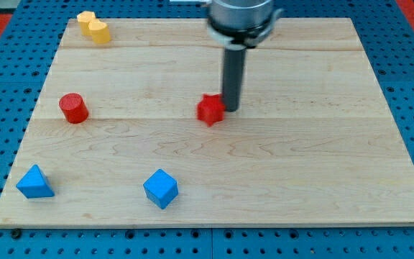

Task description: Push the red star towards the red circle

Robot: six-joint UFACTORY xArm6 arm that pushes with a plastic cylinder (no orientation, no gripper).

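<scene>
The red star [210,109] lies near the middle of the wooden board [300,165]. The red circle [72,108], a short cylinder, stands far to the view's left of it at about the same height in the view. My tip [231,109] is at the star's right side, touching or almost touching it. The dark rod rises from there to the arm's head at the view's top.
A yellow block [94,26] sits at the board's top left. A blue triangle [34,182] is at the bottom left and a blue cube [161,188] is right of it. Blue pegboard surrounds the board.
</scene>
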